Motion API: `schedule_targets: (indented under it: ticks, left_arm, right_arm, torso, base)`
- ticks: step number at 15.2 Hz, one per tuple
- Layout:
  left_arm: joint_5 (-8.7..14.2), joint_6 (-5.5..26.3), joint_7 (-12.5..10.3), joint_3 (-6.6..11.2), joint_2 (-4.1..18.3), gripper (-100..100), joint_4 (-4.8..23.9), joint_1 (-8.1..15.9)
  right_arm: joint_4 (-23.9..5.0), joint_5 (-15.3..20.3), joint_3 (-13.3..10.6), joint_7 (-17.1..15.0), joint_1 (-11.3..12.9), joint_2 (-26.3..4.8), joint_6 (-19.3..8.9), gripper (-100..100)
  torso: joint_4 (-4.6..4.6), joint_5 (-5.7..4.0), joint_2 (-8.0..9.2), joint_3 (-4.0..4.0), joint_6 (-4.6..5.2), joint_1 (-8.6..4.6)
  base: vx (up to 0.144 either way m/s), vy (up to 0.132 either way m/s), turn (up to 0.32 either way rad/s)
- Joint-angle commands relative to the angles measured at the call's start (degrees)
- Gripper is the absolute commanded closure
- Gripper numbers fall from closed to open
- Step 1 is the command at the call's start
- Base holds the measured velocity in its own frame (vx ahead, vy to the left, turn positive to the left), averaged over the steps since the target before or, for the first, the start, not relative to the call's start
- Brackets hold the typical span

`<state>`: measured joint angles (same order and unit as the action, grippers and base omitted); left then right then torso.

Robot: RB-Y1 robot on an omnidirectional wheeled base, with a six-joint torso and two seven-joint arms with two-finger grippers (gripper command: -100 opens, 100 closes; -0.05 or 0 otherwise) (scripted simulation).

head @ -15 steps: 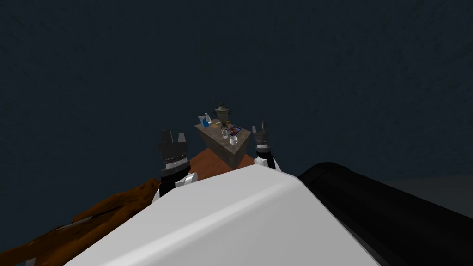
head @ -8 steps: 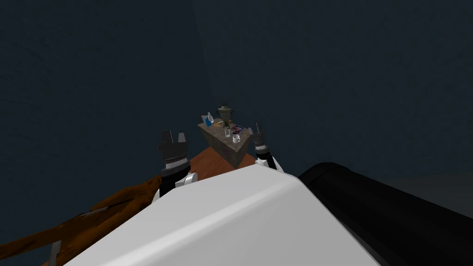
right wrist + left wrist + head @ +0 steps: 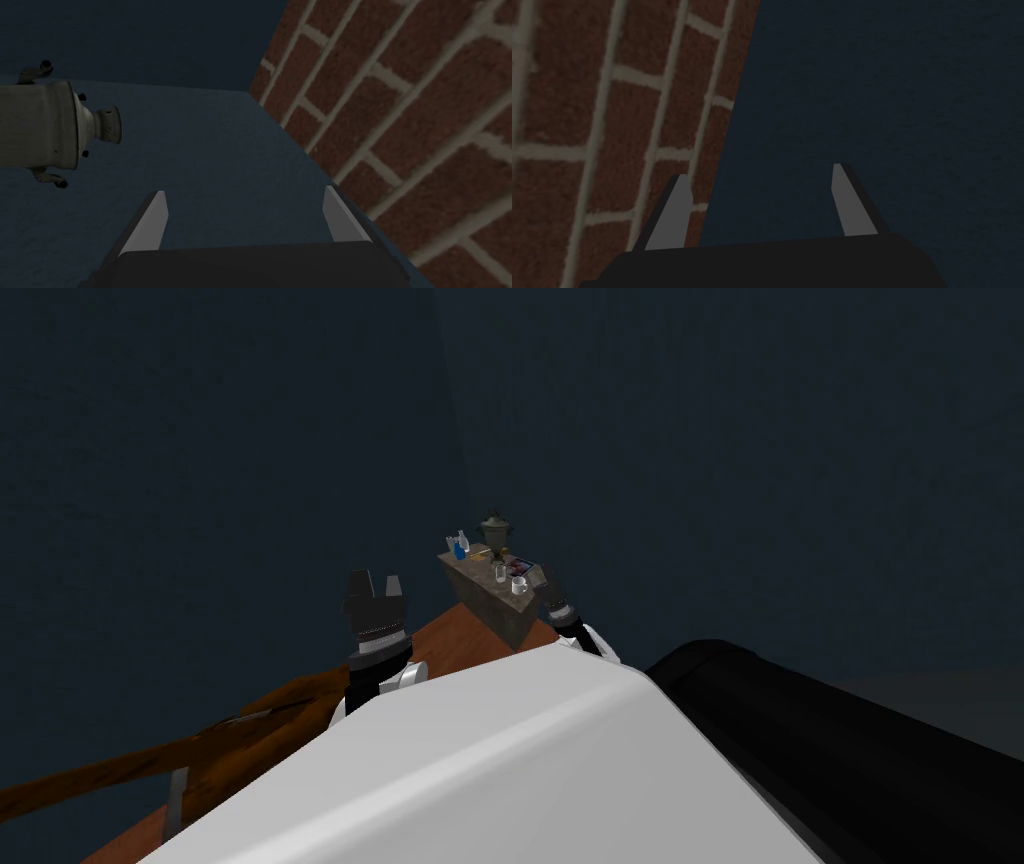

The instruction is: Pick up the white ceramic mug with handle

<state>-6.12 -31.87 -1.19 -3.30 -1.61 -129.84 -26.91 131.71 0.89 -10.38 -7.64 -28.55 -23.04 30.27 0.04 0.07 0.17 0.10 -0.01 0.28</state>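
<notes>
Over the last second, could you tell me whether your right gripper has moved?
Yes: the right gripper has drawn in toward the table edge, closer to the white mug.

No legible text, label, brand or number noted. The printed cover [image 3: 516, 563] on the table [image 3: 487, 602] is too small to read.

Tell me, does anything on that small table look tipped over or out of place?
Nothing stands out. The white mug, the glass, the blue bottle and the grey urn all seem upright on the table. The urn lies sideways in the right wrist view only because that camera is rolled.
</notes>
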Motion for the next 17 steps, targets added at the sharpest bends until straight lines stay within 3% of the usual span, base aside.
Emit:
schedule_targets:
  ticks: [1,7,14,17]
  left_arm:
    - [0.0,0.0,0.0,0.0,0.0,0,0.0,0.0]
    - [0.0,0.0,0.0,0.0,0.0,0,0.0,0.0]
    - [0.0,0.0,0.0,0.0,0.0,0,0.0,0.0]
    - [0.0,0.0,0.0,0.0,0.0,0,0.0,0.0]
  right_arm:
    - [-0.8,0.9,-1.1,0.2,0.5,-2.9,0.1,-100]
    - [-1.4,1.9,-2.1,0.7,1.0,-8.8,0.0,-100]
    - [-3.6,5.8,-5.2,2.9,3.0,-18.7,-0.6,-100]
    - [-3.6,5.8,-5.2,2.9,3.0,-21.8,-0.6,-100]
  torso:
    - [0.0,0.0,0.0,0.0,0.0,0.0]
    - [-0.01,-0.01,-0.05,-0.03,0.0,-0.05]
    - [-0.02,-0.03,-0.08,-0.05,0.0,-0.15]
    - [-0.02,-0.03,-0.07,-0.04,0.0,-0.16]
  base:
    - [-0.024,0.061,0.087]
    - [-0.021,0.053,0.059]
    - [-0.019,0.039,0.101]
    - [-0.016,0.028,0.059]
